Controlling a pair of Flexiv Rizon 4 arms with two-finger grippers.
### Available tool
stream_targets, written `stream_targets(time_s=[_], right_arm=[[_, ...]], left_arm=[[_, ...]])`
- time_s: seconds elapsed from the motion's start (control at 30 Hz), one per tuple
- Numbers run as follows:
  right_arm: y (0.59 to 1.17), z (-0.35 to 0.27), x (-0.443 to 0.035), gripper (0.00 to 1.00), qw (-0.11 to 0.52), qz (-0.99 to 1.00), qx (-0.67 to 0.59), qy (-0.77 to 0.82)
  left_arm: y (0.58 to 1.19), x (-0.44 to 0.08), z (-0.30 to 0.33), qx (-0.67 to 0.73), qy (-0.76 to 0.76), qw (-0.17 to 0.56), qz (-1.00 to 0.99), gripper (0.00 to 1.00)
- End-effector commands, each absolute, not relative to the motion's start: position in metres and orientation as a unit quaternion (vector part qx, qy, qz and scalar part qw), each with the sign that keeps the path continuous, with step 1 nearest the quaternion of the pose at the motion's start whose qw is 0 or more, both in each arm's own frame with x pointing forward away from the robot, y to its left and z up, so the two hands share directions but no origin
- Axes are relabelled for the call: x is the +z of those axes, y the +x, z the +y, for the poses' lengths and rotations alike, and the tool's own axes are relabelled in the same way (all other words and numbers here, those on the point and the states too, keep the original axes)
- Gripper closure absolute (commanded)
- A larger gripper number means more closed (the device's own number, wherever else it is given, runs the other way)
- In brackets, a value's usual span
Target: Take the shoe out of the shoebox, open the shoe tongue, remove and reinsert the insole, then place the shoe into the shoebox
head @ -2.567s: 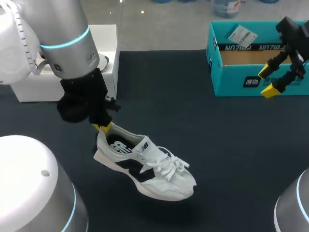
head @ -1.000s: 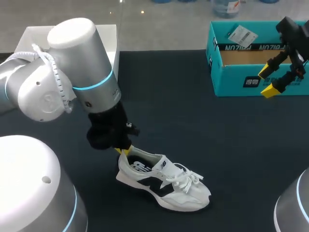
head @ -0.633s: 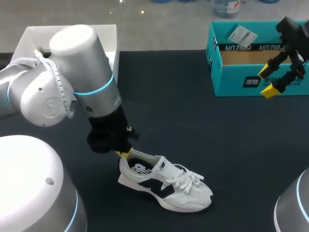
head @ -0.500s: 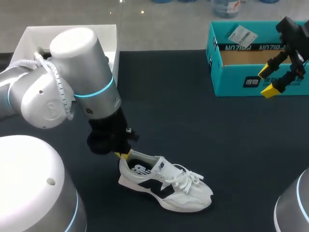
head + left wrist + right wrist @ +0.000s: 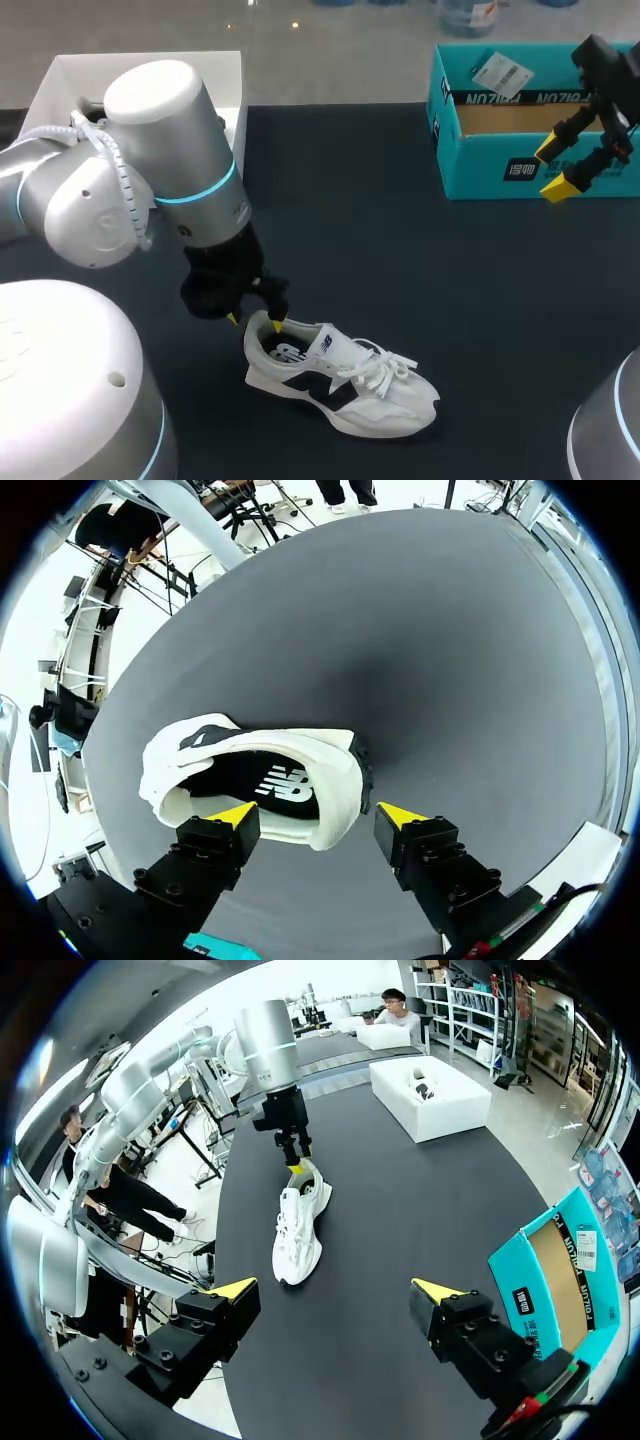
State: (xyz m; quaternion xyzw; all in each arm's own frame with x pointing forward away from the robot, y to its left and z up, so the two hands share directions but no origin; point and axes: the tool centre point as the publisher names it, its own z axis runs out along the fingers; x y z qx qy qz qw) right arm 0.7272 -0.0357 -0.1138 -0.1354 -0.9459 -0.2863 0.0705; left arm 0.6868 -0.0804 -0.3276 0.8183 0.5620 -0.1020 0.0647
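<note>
A white sneaker with dark side panels (image 5: 340,385) lies upright on the dark table, toe toward the front right. My left gripper (image 5: 255,321) stands open at its heel. In the left wrist view the gripper (image 5: 318,815) straddles the heel collar of the sneaker (image 5: 300,770), one finger over the shoe's opening, the other outside, neither pressing on it. The teal shoebox (image 5: 500,165) sits at the back right, open and holding no shoe. My right gripper (image 5: 553,167) hangs open in front of it with nothing between its fingers. The right wrist view takes in the sneaker (image 5: 298,1225) and shoebox (image 5: 545,1280).
A white box (image 5: 225,90) stands at the back left, behind my left arm. Bare dark tabletop (image 5: 420,260) stretches between the sneaker and the shoebox.
My left arm carried the sneaker right and set it down. In the last half second its fingers opened and let go of the heel. The right arm has not moved.
</note>
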Motion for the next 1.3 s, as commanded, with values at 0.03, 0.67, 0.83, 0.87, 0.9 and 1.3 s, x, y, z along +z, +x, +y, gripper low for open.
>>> stream_targets(time_s=[0.03, 0.67, 0.83, 0.87, 0.9, 1.3], right_arm=[[0.729, -0.035, -0.114, 0.00, 0.071, -0.946, -0.285, -0.135], [0.729, -0.035, -0.114, 0.00, 0.071, -0.946, -0.285, -0.135], [0.729, -0.035, -0.114, 0.00, 0.071, -0.946, -0.285, -0.135], [0.729, -0.035, -0.114, 0.00, 0.071, -0.946, -0.285, -0.135], [0.729, -0.035, -0.114, 0.00, 0.071, -0.946, -0.285, -0.135], [0.729, -0.035, -0.114, 0.00, 0.071, -0.946, -0.285, -0.135]], left_arm=[[0.693, -0.299, -0.067, -0.113, 0.815, 0.073, 0.564, 0.00], [0.714, -0.267, -0.049, -0.080, 0.786, 0.077, 0.609, 0.00], [0.714, -0.267, -0.049, -0.080, 0.786, 0.077, 0.609, 0.00], [0.714, -0.267, -0.049, -0.080, 0.786, 0.077, 0.609, 0.00], [0.714, -0.267, -0.049, -0.080, 0.786, 0.077, 0.609, 0.00], [0.711, -0.278, -0.031, -0.158, 0.703, 0.099, 0.686, 0.00]])
